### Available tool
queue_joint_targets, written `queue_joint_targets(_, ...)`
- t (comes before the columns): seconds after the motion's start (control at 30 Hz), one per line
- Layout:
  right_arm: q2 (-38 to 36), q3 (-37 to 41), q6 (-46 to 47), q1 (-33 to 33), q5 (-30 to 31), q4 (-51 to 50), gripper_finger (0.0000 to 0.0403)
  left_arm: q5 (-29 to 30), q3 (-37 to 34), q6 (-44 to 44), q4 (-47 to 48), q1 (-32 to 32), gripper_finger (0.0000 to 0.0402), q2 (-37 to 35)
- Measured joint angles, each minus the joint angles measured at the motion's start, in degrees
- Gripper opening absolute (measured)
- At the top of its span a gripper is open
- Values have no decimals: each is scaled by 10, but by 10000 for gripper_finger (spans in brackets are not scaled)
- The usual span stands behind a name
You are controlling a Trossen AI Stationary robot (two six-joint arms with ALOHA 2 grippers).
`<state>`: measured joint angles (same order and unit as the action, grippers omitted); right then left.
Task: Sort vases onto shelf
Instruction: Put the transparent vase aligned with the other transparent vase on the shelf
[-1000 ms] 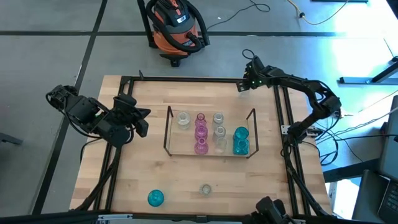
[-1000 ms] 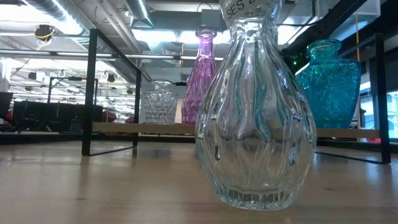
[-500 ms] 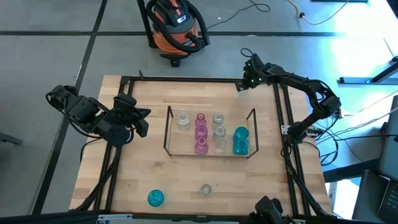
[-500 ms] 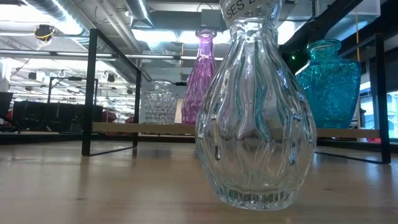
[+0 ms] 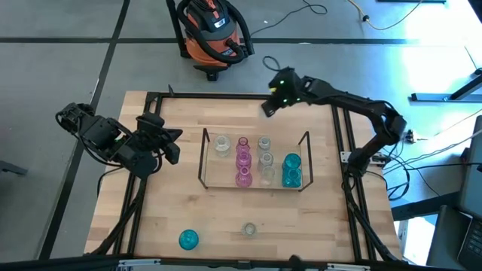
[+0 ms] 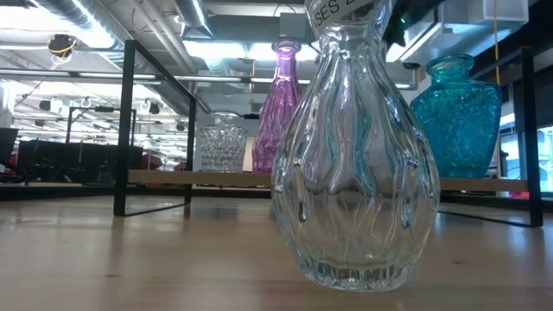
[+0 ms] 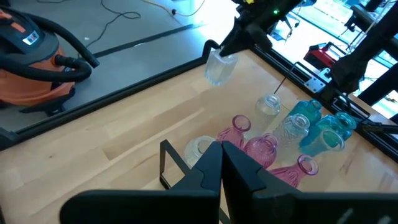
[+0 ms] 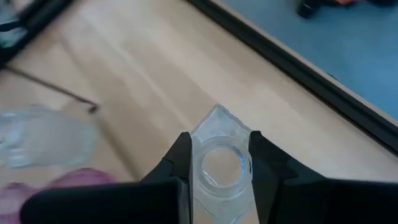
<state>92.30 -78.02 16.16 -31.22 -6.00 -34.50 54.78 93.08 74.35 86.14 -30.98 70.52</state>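
The wire shelf (image 5: 254,161) stands mid-table and carries clear, pink and teal vases (image 5: 242,160). A teal vase (image 5: 188,239) and a clear vase (image 5: 249,229) stand on their bases near the table's near edge; the clear one fills the low view (image 6: 354,164). My right gripper (image 5: 269,105) is above the table's far part, beyond the shelf, and is shut on another clear vase (image 7: 219,67). My left gripper (image 5: 170,146) waits shut, left of the shelf. My right gripper pinches the clear vase at its neck just under the rim (image 8: 221,163), one finger (image 8: 182,152) on each side. The vase is lifted clear of the table and hangs below the fingers (image 7: 219,67), a little tilted.
A black frame (image 5: 226,96) edges the table on its far, left and right sides. An orange and black vacuum cleaner (image 5: 215,30) sits on the floor beyond the far edge. Bare wood lies between the shelf and the far frame and left of the shelf.
My right gripper has moved toward the table's left along the far edge, from beyond the shelf's right end to a spot beyond the shelf's middle, carrying the clear vase in the air. The left arm has kept still.
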Motion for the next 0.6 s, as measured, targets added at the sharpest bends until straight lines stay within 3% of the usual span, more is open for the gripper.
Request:
queue_joint_targets(0.3, 131, -155, -22, 111, 0, -7, 75, 2, 0, 0, 3, 0, 0, 0)
queue_joint_targets(0.6, 263, -324, -77, 152, 10, -82, 75, -6, 0, 2, -14, 0, 0, 12)
